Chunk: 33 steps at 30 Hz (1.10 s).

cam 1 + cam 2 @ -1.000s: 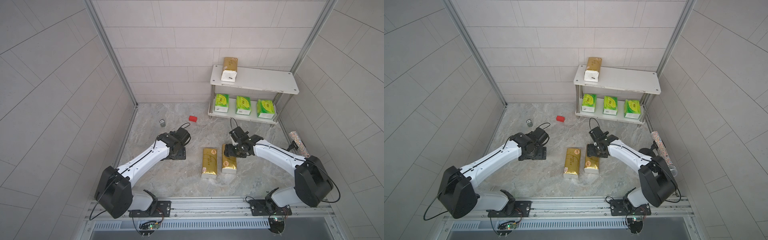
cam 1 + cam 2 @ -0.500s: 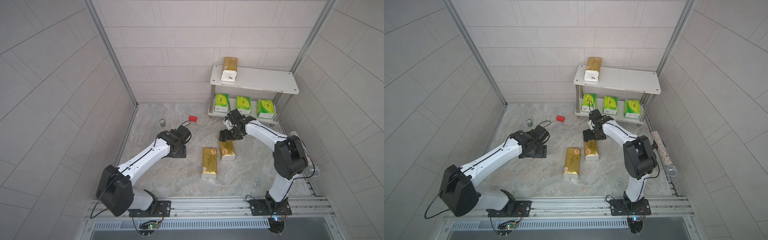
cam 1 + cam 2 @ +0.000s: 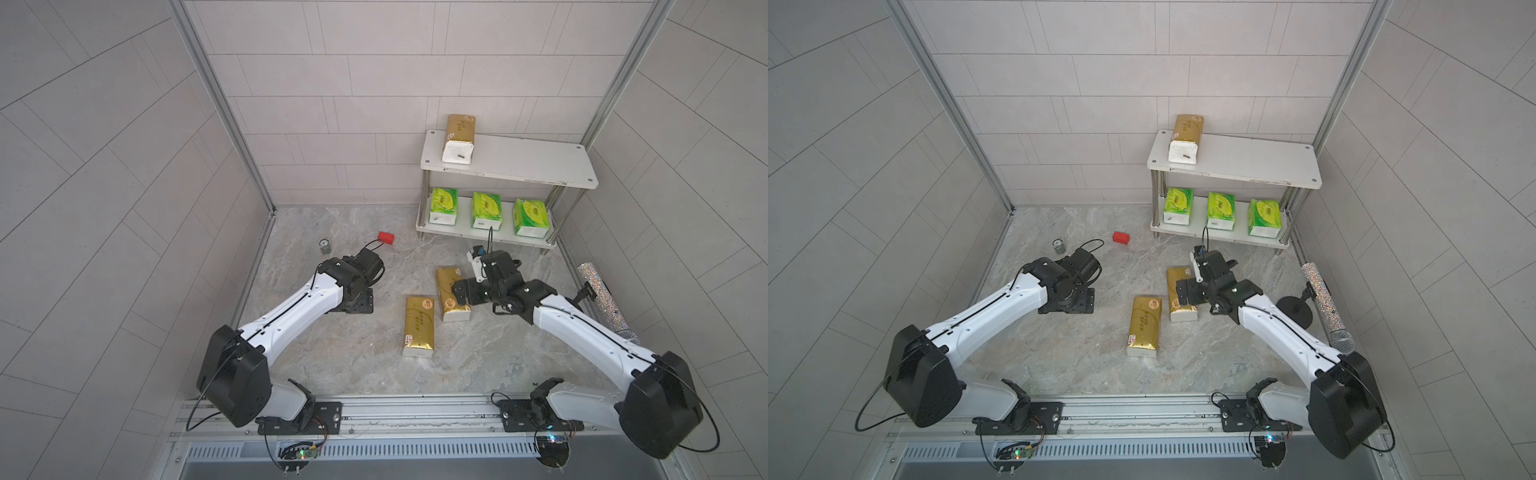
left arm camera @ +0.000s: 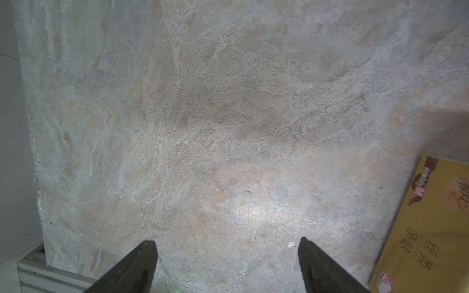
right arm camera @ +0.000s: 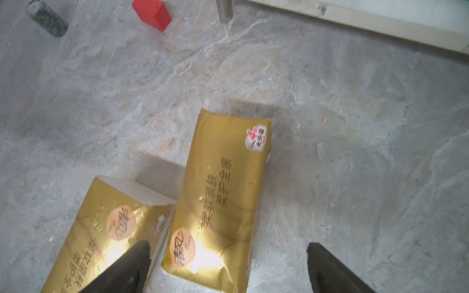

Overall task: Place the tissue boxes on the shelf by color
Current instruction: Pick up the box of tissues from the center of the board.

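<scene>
Our right gripper (image 5: 228,244) hung with jaws spread wide over a gold pack (image 5: 220,177) on the marble surface (image 3: 353,353), seemingly clear of it (a second gold pack (image 5: 106,215) lay just left). Our left gripper (image 4: 226,241) gaped above bare marble. We saw three green packs (image 3: 486,210) on the lower board (image 3: 461,237) of the shelf (image 3: 540,166), and a third gold pack (image 3: 459,137) on top.

Robot lab cell: tile-patterned panel walls (image 3: 374,83), aluminium corner posts (image 3: 220,104), marble-look floor (image 3: 353,345), two arms (image 3: 291,316) on a rail (image 3: 415,409).

"清风" in a round orange seal (image 5: 182,247) on a gold tissue pack (image 5: 223,177)
</scene>
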Each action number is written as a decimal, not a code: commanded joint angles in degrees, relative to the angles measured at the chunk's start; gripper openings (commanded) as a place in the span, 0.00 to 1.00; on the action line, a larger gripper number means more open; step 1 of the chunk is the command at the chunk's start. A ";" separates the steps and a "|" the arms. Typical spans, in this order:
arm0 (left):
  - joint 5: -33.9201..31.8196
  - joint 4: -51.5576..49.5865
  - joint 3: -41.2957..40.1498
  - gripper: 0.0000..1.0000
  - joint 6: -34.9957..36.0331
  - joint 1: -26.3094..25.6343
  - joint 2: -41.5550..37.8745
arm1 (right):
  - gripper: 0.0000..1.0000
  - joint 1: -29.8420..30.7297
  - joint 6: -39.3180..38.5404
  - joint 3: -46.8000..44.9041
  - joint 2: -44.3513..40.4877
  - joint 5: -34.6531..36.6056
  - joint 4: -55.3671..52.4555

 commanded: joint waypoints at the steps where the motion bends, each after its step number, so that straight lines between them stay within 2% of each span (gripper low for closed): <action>1: -0.86 -1.58 1.85 0.95 0.88 -0.19 0.75 | 1.00 3.40 4.54 -5.98 -4.51 8.93 9.66; 8: -1.18 -1.90 1.81 0.95 0.81 -0.21 0.67 | 1.00 9.84 6.64 -8.51 -1.79 15.37 13.67; 19: -2.07 -2.79 0.89 0.95 0.64 -0.19 -1.16 | 1.00 10.99 10.31 -8.47 4.96 16.99 16.13; 33: -2.29 -1.98 0.45 0.95 1.09 -0.19 -0.78 | 1.00 12.86 14.01 -13.34 10.26 18.27 20.85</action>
